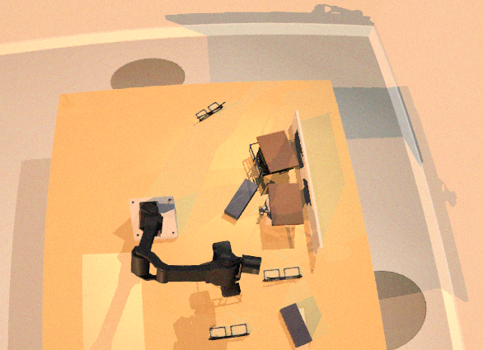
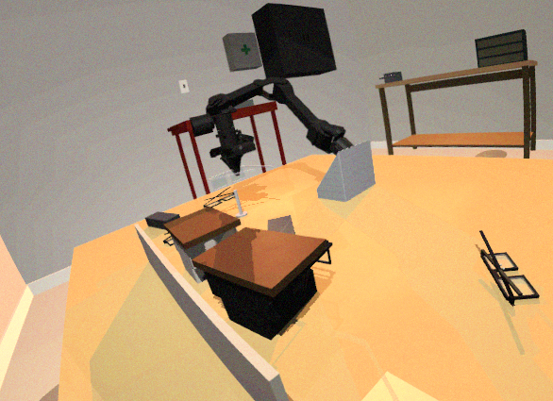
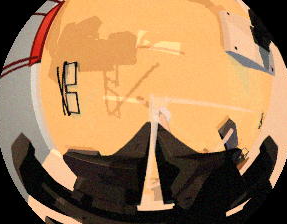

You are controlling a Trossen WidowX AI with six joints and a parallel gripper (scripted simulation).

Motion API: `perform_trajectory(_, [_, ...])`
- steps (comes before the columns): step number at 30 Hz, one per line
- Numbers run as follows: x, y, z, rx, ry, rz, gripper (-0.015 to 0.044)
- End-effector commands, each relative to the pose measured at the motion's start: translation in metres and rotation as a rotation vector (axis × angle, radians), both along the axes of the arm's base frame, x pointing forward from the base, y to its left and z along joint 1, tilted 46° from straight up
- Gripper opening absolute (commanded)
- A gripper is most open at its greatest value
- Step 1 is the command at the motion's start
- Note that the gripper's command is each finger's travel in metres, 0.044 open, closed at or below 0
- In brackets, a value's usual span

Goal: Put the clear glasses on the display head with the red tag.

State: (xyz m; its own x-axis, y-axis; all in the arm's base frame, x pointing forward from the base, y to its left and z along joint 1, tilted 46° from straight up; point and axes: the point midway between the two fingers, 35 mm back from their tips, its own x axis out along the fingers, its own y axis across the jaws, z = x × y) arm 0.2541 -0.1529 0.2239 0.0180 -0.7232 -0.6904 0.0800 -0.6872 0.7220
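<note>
My gripper (image 2: 237, 173) (image 3: 151, 125) points down, raised above the table, and is shut on the clear glasses (image 2: 220, 180) (image 3: 209, 104). Their pale outline is faint; one long thin part reaches right in the wrist view. In the top view the arm hides the fingertips. Two display heads with brown tops stand side by side before a low wall: a dark head (image 1: 278, 151) (image 2: 269, 299) wearing black glasses (image 1: 255, 152) (image 2: 326, 255), and a paler head (image 1: 285, 203) (image 2: 186, 258) without glasses that I can make out. The red tag does not show, so I cannot tell which head bears it.
Black-framed glasses lie at the back (image 1: 209, 112), below the paler head (image 1: 283, 274) and at the front (image 1: 229, 331). Dark blocks lie near the heads (image 1: 241, 199) and front right (image 1: 296, 325). A white post (image 2: 240, 204) stands below the gripper. The low wall (image 1: 309, 181) runs behind the heads.
</note>
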Motion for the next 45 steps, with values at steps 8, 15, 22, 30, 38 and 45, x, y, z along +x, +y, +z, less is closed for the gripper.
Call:
perform_trajectory(8, [0.000, -0.016, -0.011, -0.003, -0.027, -0.024, 0.0000])
perform_trajectory(15, [-0.001, -0.042, -0.035, -0.008, -0.027, -0.023, 0.0000])
perform_trajectory(22, [-0.002, -0.046, -0.036, -0.009, -0.027, -0.023, 0.0000])
perform_trajectory(30, [-0.007, -0.050, -0.031, -0.009, -0.027, -0.023, 0.0000])
perform_trajectory(38, [-0.010, -0.052, -0.029, -0.010, -0.027, -0.023, 0.0000])
perform_trajectory(45, [-0.013, -0.056, -0.026, -0.010, -0.027, -0.023, 0.0000])
